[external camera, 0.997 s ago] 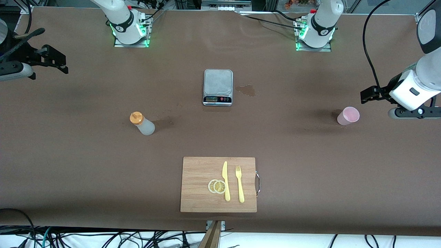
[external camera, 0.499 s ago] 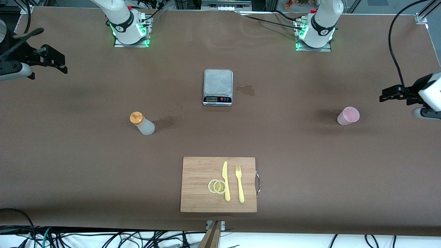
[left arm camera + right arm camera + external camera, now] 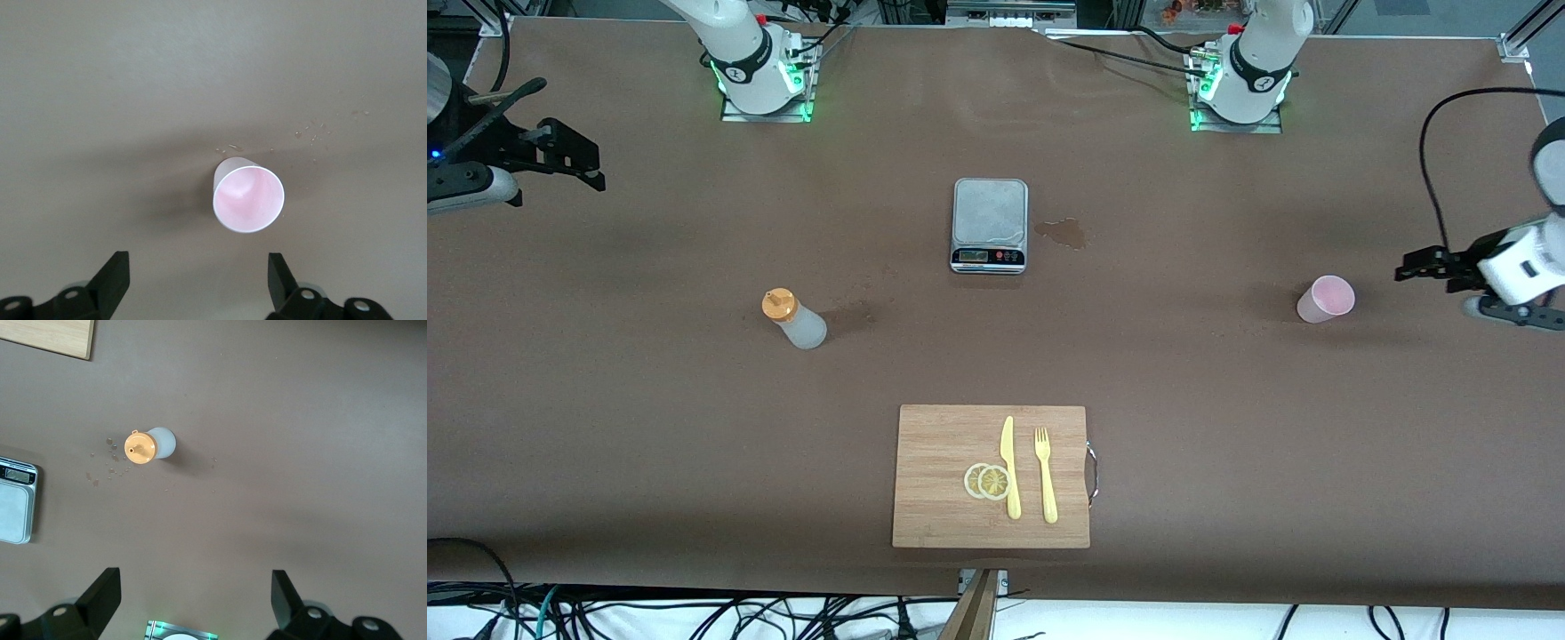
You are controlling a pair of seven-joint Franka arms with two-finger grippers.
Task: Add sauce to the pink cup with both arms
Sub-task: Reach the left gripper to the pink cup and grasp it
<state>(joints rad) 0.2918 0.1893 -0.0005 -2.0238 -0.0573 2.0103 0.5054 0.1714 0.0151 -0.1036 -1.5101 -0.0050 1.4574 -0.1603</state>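
Note:
The pink cup [image 3: 1326,299] stands upright and empty toward the left arm's end of the table. It also shows in the left wrist view [image 3: 248,195]. My left gripper [image 3: 1414,267] is open and empty over the bare table beside the cup, at that end [image 3: 198,280]. The sauce bottle [image 3: 793,320], frosted white with an orange cap, stands upright toward the right arm's end, and shows in the right wrist view [image 3: 150,445]. My right gripper [image 3: 574,160] is open and empty, high over the right arm's end of the table, well apart from the bottle [image 3: 193,597].
A kitchen scale [image 3: 989,225] sits mid-table near the bases, with a wet stain [image 3: 1061,233] beside it. A wooden cutting board [image 3: 934,498] lies nearest the front camera, holding lemon slices [image 3: 987,481], a yellow knife [image 3: 1009,466] and a yellow fork [image 3: 1045,474].
My left arm swung out toward its end of the table, then came down and back a little toward the pink cup. The right arm has hardly moved.

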